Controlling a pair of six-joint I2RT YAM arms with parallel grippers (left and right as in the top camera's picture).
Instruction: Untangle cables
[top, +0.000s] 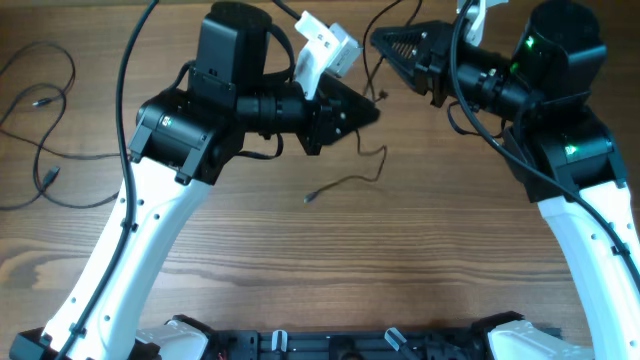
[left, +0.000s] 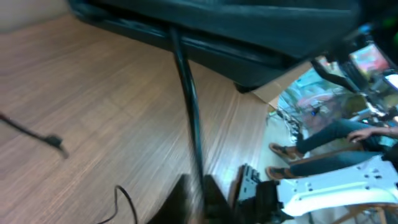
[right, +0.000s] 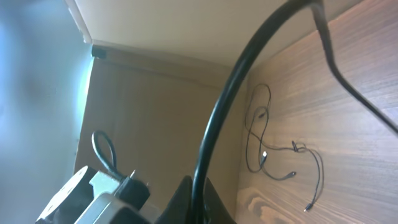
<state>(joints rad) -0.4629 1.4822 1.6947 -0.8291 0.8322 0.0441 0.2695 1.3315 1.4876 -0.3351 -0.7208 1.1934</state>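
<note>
— Starting with the overhead: what can you make out?
— My left gripper and right gripper point at each other over the far side of the table. A thin cable trails from between them down to a plug on the wood. Loose cables lie well apart at far left. Both sets of jaws look closed, but I cannot tell whether either grips anything.
— Left wrist?
— Badly blurred. A thick cable cuts across the view, and a thin cord lies at left. My fingers are lost in the dark smear at the bottom.
— Right wrist?
— Another thick cable blocks the middle. Beyond it, tangled cords rest on the wood. I cannot make out my fingertips here either.
</note>
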